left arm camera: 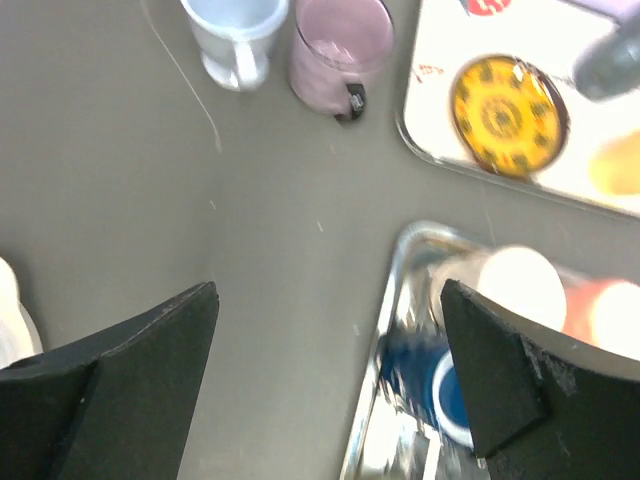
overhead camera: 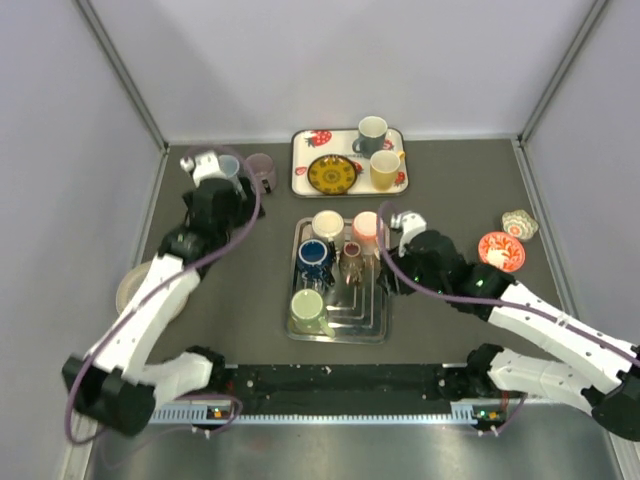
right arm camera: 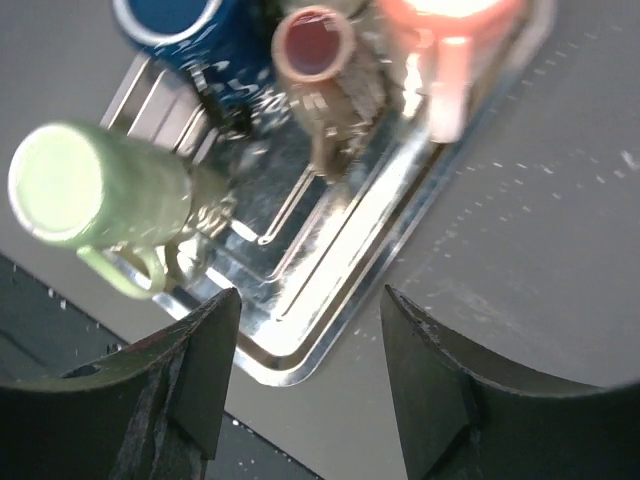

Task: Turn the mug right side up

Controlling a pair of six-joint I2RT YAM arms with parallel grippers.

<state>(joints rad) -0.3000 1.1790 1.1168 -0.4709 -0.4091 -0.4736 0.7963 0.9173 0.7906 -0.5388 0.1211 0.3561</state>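
Left gripper (left arm camera: 330,295) is wide open and empty from what I see. Pale blue mug (left arm camera: 235,30) stands on the table ahead of it, apparently rim-up, just beside purple mug (left arm camera: 340,45). Right gripper (right arm camera: 310,300) is partly open, holding nothing.

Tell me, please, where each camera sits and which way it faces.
Top external: above, behind the arms, looking down on the table; both arms show.
Left wrist: on left gripper, facing down at purple mug; fingers show.
Right wrist: on right gripper, facing down at metal tray; fingers show.
Shared: both wrist views show the blue mug.
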